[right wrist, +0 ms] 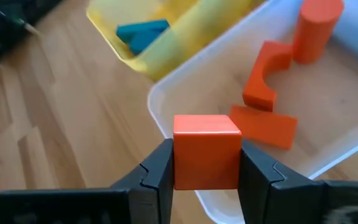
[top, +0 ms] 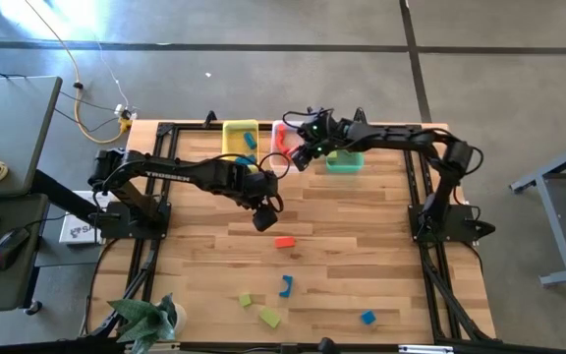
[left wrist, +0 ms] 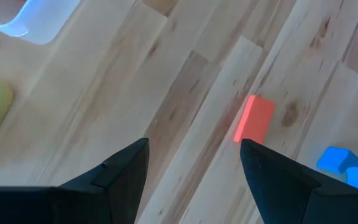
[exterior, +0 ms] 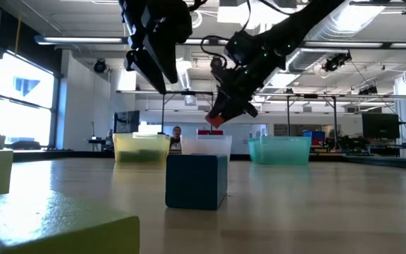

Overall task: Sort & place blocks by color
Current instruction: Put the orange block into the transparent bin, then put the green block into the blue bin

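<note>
From above you see the whole table (top: 362, 256) with three bins along its far edge: the yellow bin (top: 241, 139), the clear bin (top: 281, 136) and the teal bin (top: 345, 162). Your right wrist camera looks closest inside them: a blue block (right wrist: 140, 33) lies in the yellow one, and an orange cylinder (right wrist: 316, 28), an orange arch (right wrist: 266, 74) and an orange slab (right wrist: 267, 127) lie in the clear one (right wrist: 166, 118).

Your right gripper (right wrist: 206, 163) pinches an orange cube (right wrist: 206, 152) between its fingers, hanging over the near rim of the clear bin. The low view shows the cube (exterior: 215, 121) held well above the bins; the high view barely shows it.

Your left gripper (left wrist: 194, 163) hangs above mid-table with jaws spread wide and nothing between them. An orange bar (left wrist: 255, 118) lies flat on the wood just beyond the gap, nearer one finger, and beside it a blue arch (left wrist: 344, 165) is partly cut off by that finger.

Loose near the front edge, in the high view, are two green blocks (top: 269, 317), a blue arch (top: 286, 286) and a blue cube (top: 367, 317). In the low view the blue cube (exterior: 197, 181) blocks part of the clear bin, and a green block (exterior: 48, 226) is cropped at the edge.
</note>
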`<state>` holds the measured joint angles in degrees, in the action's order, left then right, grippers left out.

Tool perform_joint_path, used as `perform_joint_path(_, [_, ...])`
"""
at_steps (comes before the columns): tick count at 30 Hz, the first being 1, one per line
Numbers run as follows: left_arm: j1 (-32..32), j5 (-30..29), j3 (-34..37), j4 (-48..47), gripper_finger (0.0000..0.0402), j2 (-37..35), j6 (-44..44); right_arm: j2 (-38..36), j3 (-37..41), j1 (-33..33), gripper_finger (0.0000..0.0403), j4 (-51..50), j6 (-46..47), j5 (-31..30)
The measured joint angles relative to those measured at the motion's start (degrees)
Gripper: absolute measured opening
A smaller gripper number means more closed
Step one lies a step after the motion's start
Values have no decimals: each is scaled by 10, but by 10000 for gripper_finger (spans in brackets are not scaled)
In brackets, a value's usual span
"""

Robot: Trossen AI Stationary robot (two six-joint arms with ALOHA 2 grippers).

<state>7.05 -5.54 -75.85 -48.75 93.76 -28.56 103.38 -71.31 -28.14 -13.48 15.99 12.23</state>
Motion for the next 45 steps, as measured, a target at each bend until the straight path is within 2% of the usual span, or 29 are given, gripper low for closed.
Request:
perform_joint_path(5, [0,0,0,-2,243,0,-3,23,0,0,105,-2,0,-5])
perform_joint_path(13, [-2,4,0,-2,243,0,-4,34,0,0,108,-2,0,-54])
perform_joint_path(19, [-12,4,0,-2,243,0,-4,34,0,0,186,-3,7,-68])
perform_joint_path(23, [-21,4,0,-2,243,0,-4,34,0,1,209,-2,11,-56])
perform_joint_path(33, [-45,4,0,-14,243,0,6,24,0,6,214,-15,36,-11])
perform_joint_path(45, [-79,4,0,-14,243,0,33,-30,0,36,216,-71,55,-52])
